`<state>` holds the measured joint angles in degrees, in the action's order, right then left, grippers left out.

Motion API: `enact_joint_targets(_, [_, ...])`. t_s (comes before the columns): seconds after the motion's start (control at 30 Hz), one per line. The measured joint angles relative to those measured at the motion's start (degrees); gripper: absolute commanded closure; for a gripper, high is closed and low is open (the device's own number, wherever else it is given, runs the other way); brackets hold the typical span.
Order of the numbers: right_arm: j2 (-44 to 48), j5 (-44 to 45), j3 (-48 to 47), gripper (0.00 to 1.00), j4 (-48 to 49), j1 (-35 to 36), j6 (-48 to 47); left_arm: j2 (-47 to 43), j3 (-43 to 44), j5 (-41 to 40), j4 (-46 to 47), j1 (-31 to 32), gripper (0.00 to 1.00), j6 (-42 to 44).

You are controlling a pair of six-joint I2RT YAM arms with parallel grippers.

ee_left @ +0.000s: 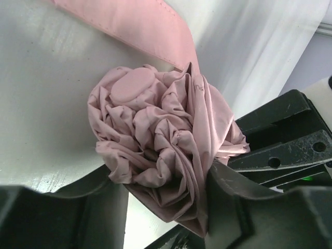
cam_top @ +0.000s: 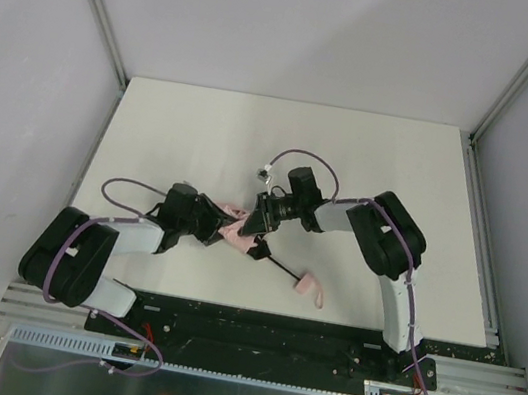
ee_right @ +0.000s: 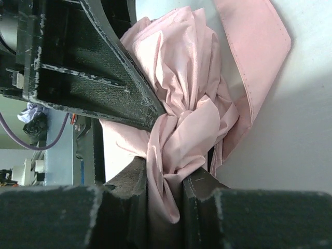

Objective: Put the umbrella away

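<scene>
Top external: umbrella (cam_top: 235, 235) mid-frame, canopy bunched between both grippers. Right gripper (ee_right: 165, 181) clamped on a fabric fold; left gripper (ee_left: 161, 187) straddling the bundle, hold impossible to tell. Risk of folds slipping free and unfurling under a cloth-only pinch.

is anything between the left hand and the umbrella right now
Nothing visible is. The umbrella, its pink canopy bunched up, sits directly between the fingers of the left hand, and the right hand pinches the same fabric.
</scene>
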<state>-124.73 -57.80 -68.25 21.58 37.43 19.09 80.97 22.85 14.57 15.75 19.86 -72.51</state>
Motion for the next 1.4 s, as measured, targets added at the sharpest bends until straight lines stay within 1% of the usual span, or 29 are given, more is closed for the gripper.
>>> enact_joint_targets(0.07, [-0.1, -0.1, 0.1, 0.75, -0.1, -0.1, 0.4, 0.0, -0.4, 0.0, 0.4, 0.1, 0.78, -0.3])
enact_joint_targets(0.13, [0.0, 0.3, 0.2, 0.6, -0.7, -0.1, 0.6, 0.0, -0.7, -0.1, 0.7, 0.1, 0.9, -0.9])
enact_joint_targets(0.17, [0.3, 0.8, 0.2, 0.52, -1.2, -0.1, 0.6, -0.1, -0.7, -0.1, 0.9, 0.1, 0.94, -1.2])
enact_joint_targets(0.23, [1.5, 2.5, 0.5, 0.36, -3.3, 0.0, 0.4, -0.2, -1.1, 0.4, 1.7, 0.1, 0.99, -2.5])
enact_joint_targets(0.3, [3.1, 4.8, 0.7, 0.24, -5.8, 0.6, -0.1, -0.2, -1.6, 0.7, 2.7, 0.1, 1.0, -3.2])
enact_joint_targets(0.37, [5.9, 8.3, 0.9, 0.17, -9.2, 1.8, -1.6, -0.2, -1.9, 0.8, 3.3, 0.2, 1.0, -4.1])
enact_joint_targets(0.43, [9.0, 14.2, 1.0, 0.12, -12.6, 4.0, -3.8, -0.2, -2.3, 0.8, 3.7, 0.2, 1.0, -4.6])
enact_joint_targets(0.6, [14.4, 34.3, 1.2, 0.11, -19.2, 12.2, -11.8, -0.9, -2.4, 0.8, 2.6, 0.3, 1.0, -5.7])
enact_joint_targets(0.73, [14.6, 51.0, 1.2, 0.13, -20.9, 19.5, -18.3, -1.6, -1.6, 1.1, -0.2, 0.3, 1.0, -6.1])
enact_joint_targets(0.8, [14.3, 60.3, 1.2, 0.17, -21.3, 23.1, -21.4, -1.6, -1.0, 1.6, -1.6, 0.3, 1.0, -6.2])
enact_joint_targets(0.83, [13.8, 63.5, 1.3, 0.21, -21.3, 24.4, -22.6, -1.6, -0.7, 1.8, -2.2, 0.3, 1.0, -6.2])
enact_joint_targets(0.97, [12.0, 80.2, 1.1, 0.46, -18.4, 29.7, -26.0, -1.7, -0.4, 2.4, -3.4, 0.3, 1.0, -7.1])
enact_joint_targets(1.03, [10.9, 86.1, 1.1, 0.6, -17.3, 30.9, -27.3, -1.8, -0.4, 2.6, -3.8, 0.4, 1.0, -7.2])
enact_joint_targets(1.13, [9.7, 91.1, 1.1, 0.76, -15.8, 32.3, -28.9, -1.8, -0.3, 2.8, -4.1, 0.4, 1.0, -7.7])
enact_joint_targets(1.2, [9.3, 93.1, 1.2, 0.91, -15.0, 32.7, -30.0, -1.8, -0.2, 3.1, -4.4, 0.3, 1.0, -7.9])
enact_joint_targets(1.23, [9.3, 93.6, 1.5, 0.95, -14.4, 32.9, -30.4, -1.8, 0.0, 3.2, -4.6, 0.3, 0.99, -8.0])
enact_joint_targets(1.27, [9.3, 93.5, 1.9, 0.98, -13.6, 32.9, -30.7, -1.7, 0.1, 3.2, -4.9, 0.3, 0.95, -8.0])
enact_joint_targets(1.3, [9.3, 93.4, 2.4, 0.99, -12.8, 32.9, -30.8, -1.7, 0.3, 3.2, -5.1, 0.3, 0.89, -7.9])
enact_joint_targets(1.4, [10.2, 91.7, 4.4, 1.0, -10.0, 32.2, -30.8, -1.7, 0.9, 3.3, -5.9, 0.3, 0.58, -7.0])
